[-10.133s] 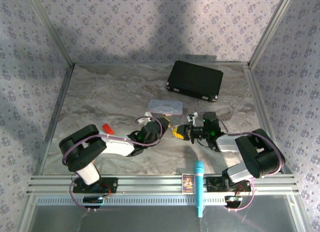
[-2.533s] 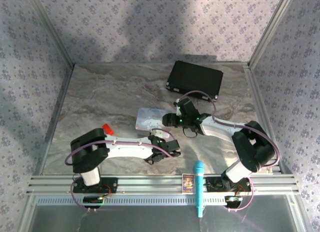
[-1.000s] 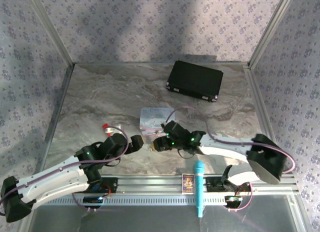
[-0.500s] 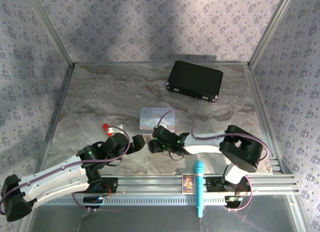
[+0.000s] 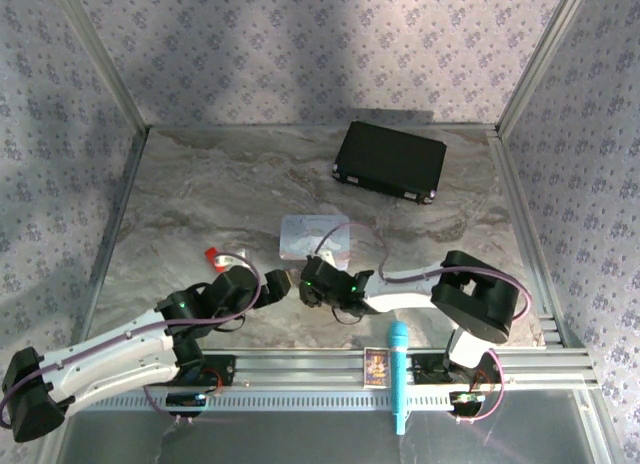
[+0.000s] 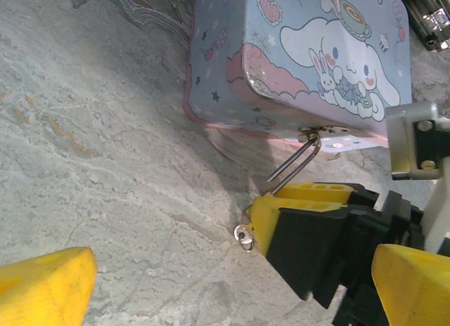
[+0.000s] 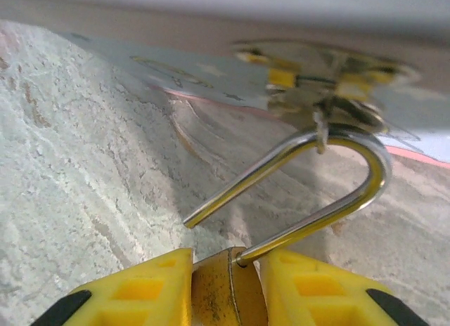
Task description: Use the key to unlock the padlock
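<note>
Right fingers clamp the brass padlock, its open shackle hooked in the latch of the tin; left fingers gape nearby. Pulling could drag the tin or dislodge the key

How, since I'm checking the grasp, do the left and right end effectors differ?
The left end effector is wide open and empty; the right end effector is closed on the padlock, at its brass body. The left one is farther from the tin than the right one. Both have yellow fingers.
</note>
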You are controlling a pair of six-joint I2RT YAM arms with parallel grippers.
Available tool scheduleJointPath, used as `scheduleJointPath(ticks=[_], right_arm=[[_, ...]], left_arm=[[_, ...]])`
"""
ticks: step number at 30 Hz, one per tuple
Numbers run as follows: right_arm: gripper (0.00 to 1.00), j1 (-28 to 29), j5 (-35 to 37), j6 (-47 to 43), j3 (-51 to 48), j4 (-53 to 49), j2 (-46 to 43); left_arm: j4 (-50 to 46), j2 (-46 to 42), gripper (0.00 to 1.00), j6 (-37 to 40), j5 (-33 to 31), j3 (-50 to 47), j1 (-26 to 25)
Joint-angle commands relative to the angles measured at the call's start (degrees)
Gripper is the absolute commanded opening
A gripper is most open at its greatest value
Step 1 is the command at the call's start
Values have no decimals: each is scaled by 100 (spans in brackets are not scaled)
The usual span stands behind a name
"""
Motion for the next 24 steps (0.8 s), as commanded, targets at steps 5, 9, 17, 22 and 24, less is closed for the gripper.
scheduleJointPath(ticks=[5,9,17,22,24], right_arm=[[14,-153,-445,626,-1140,998,-409],[10,-250,-510,664,-1467,1235,-712],[5,-555,-718,745,-2267,2071,-1252],[4,-668,-710,772,-2474,2212,-1541],[4,-676,-682,729,-2507,2251,-1627]], left_arm=[[-509,614,100,1056,-540,847,19],[-732,1354,100,2597,-732,1634,10],[-1227,3435,92,6198,-1708,3278,-342],[-1242,4564,88,6926,-1527,3864,-555],[-1182,4754,87,7004,-1402,3889,-627]])
